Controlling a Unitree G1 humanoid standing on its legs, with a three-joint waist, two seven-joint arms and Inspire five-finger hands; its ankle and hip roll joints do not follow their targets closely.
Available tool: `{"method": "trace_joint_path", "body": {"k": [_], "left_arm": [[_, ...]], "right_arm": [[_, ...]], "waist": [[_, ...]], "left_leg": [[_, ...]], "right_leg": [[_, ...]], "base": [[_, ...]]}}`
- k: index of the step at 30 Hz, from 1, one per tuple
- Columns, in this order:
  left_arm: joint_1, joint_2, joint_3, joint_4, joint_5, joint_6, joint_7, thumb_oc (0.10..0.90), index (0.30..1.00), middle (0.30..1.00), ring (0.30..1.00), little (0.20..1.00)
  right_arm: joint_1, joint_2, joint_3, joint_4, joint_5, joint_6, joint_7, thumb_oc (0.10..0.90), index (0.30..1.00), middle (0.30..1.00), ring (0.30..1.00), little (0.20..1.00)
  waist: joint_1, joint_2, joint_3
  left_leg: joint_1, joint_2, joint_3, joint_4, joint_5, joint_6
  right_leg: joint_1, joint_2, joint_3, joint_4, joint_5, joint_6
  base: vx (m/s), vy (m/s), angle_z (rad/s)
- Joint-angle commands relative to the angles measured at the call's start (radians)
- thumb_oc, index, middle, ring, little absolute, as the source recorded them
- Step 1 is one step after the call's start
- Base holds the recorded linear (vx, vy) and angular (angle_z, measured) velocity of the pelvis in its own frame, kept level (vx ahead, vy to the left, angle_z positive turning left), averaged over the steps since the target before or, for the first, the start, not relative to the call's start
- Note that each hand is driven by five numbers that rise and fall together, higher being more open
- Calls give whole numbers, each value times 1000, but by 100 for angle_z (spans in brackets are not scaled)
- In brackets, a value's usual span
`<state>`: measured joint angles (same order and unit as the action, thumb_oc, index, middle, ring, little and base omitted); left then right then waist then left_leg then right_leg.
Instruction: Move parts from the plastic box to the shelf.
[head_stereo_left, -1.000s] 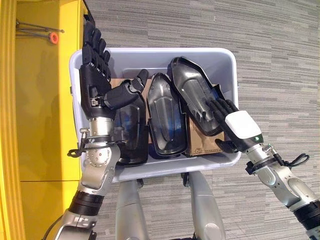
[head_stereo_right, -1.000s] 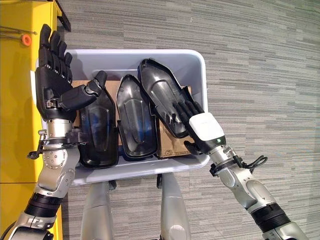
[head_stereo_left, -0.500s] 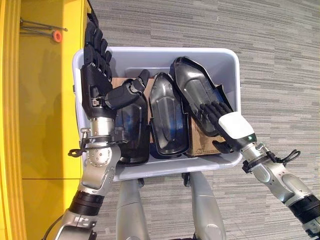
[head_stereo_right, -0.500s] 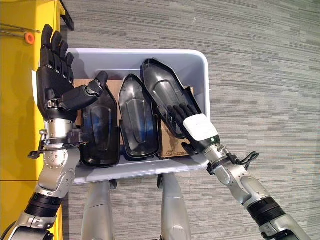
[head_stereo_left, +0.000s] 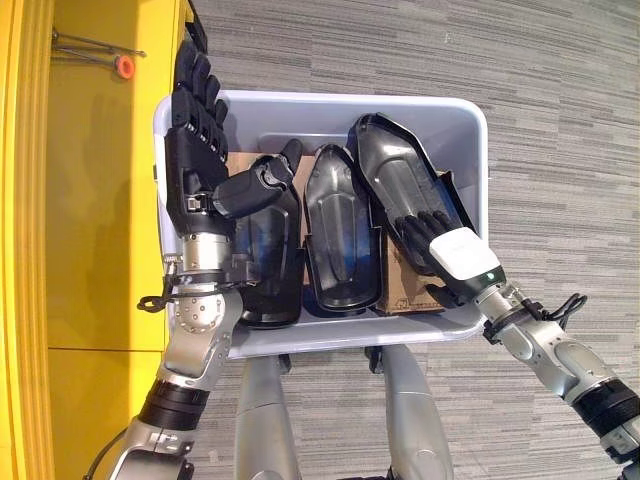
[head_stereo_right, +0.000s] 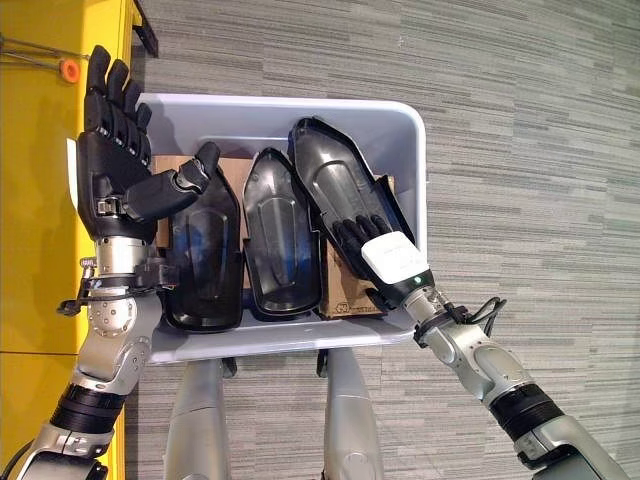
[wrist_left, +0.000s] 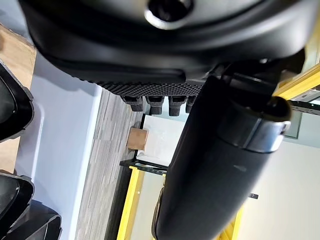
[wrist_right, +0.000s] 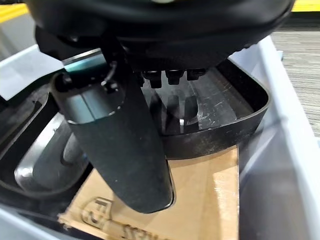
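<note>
A pale grey plastic box (head_stereo_left: 478, 160) holds three black moulded parts standing side by side: a left one (head_stereo_left: 262, 265), a middle one (head_stereo_left: 340, 235) and a tilted right one (head_stereo_left: 392, 170). My right hand (head_stereo_left: 455, 255), with a white cover on its back, hovers over the near end of the right part (wrist_right: 220, 100). Its fingers are held straight above the shell and its thumb (wrist_right: 120, 145) is outside the rim, over brown cardboard (wrist_right: 200, 190). My left hand (head_stereo_left: 195, 150) is held up open over the box's left edge, holding nothing.
A yellow shelf (head_stereo_left: 90, 200) runs along the left side, close against the box. On it lies a thin tool with an orange tip (head_stereo_left: 124, 65). Grey striped carpet (head_stereo_left: 560, 120) surrounds the box on the far and right sides.
My right hand has slid further into the box, over the near end of the right part. The left hand has kept its pose. The view has shifted a little.
</note>
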<state>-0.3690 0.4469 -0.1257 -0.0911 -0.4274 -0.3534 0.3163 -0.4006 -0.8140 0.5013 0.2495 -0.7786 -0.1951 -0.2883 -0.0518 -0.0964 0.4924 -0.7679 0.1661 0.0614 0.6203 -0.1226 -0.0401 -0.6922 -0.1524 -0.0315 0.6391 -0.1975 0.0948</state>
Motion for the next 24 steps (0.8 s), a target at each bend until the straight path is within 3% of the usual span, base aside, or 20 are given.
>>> {"method": "trace_joint_path", "body": {"k": [1, 24], "left_arm": [[-35, -25, -26, -96, 12, -115, -24, 900, 1000, 1000, 1000, 1000], [-27, -18, -48, -96, -21, -123, -47, 900, 1000, 1000, 1000, 1000]], "right_arm": [[-30, -63, 19, 26, -20, -7, -31, 900, 1000, 1000, 1000, 1000], [-149, -6, 147, 344, -30, 49, -41, 900, 1000, 1000, 1000, 1000]], "waist": [[0, 35, -93], [21, 56, -82]], "left_leg": [[-1, 58, -60, 40, -63, -34], [-10, 52, -71, 30, -47, -37]], "right_leg": [[54, -35, -15, -29, 47, 9], [37, -35, -24, -6, 40, 3]], "base": [[-5, -20, 5], [-1, -5, 2]]}}
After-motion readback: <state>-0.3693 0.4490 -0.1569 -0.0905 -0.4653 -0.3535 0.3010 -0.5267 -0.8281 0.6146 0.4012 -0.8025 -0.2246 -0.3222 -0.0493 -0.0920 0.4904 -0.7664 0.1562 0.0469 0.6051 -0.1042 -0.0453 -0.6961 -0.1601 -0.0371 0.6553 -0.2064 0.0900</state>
